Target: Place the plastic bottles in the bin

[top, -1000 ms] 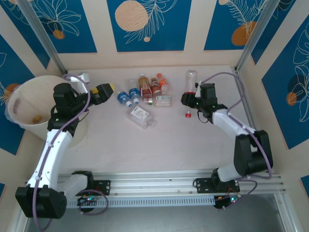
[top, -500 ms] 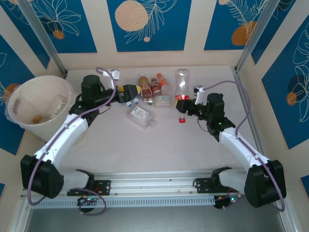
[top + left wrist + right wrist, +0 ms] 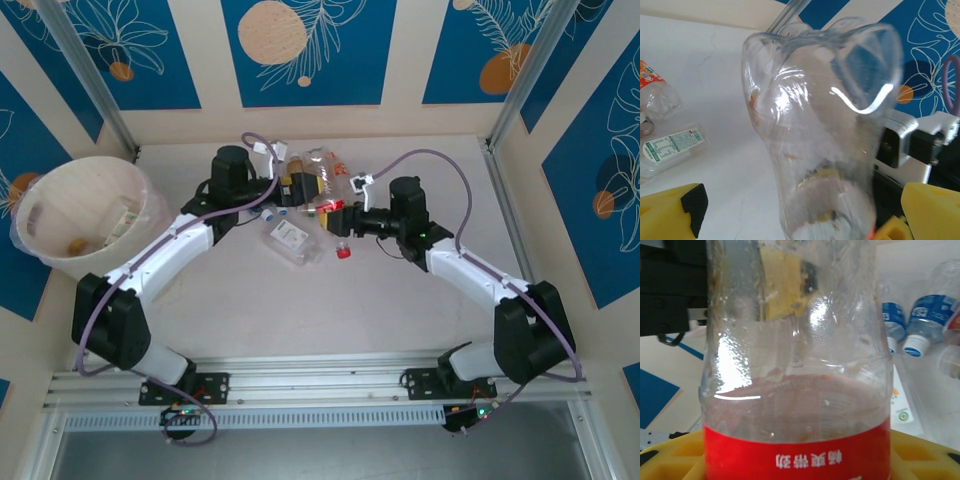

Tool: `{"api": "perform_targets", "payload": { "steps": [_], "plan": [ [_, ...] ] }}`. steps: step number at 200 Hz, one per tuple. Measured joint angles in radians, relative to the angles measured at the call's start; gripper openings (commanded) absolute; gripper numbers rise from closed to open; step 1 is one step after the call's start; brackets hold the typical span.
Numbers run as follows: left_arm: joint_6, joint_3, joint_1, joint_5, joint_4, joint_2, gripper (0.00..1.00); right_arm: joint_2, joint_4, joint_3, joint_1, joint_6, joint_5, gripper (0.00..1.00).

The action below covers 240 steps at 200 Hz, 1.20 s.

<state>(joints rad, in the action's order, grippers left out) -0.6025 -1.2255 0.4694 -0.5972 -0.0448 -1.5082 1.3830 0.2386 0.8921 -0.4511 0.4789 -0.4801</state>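
Observation:
A clear plastic bottle with a red label is held over the middle of the table by my right gripper, which is shut on its labelled end. A red cap shows just below that gripper. My left gripper is open, and its yellow fingers stand either side of the bottle's clear end; I cannot tell if they touch it. More plastic bottles lie below: a flat one and two blue-labelled ones. The cream bin stands at the far left.
A green-labelled bottle and an orange-labelled one lie on the white table beside the left gripper. Some items lie inside the bin. Aluminium posts stand at the back corners, and a rail runs along the near edge.
The right gripper has carried the red-label bottle from the back right toward the centre. The left arm has swung from the bin to the bottle pile, and its open fingers now flank the bottle.

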Motion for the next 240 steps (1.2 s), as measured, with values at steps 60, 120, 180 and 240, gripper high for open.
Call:
{"api": "perform_targets", "payload": {
  "steps": [60, 120, 180, 240],
  "plan": [
    [0.005, -0.015, 0.002, 0.035, -0.026, -0.032, 1.00, 0.051, 0.001, 0.058, -0.035, -0.006, -0.075, 0.36],
    [-0.008, -0.046, 0.005, 0.080, -0.107, -0.067, 0.81, 0.076, -0.008, 0.089, -0.049, -0.015, -0.110, 0.36],
    [-0.028, -0.033, 0.007, 0.093, -0.181, -0.064, 0.49, 0.074, -0.048, 0.090, -0.049, -0.034, -0.098, 0.60],
    [0.023, -0.026, 0.007, 0.094, -0.172, -0.041, 0.41, -0.009, -0.092, 0.085, -0.025, -0.039, -0.088, 0.99]
  ]
}}
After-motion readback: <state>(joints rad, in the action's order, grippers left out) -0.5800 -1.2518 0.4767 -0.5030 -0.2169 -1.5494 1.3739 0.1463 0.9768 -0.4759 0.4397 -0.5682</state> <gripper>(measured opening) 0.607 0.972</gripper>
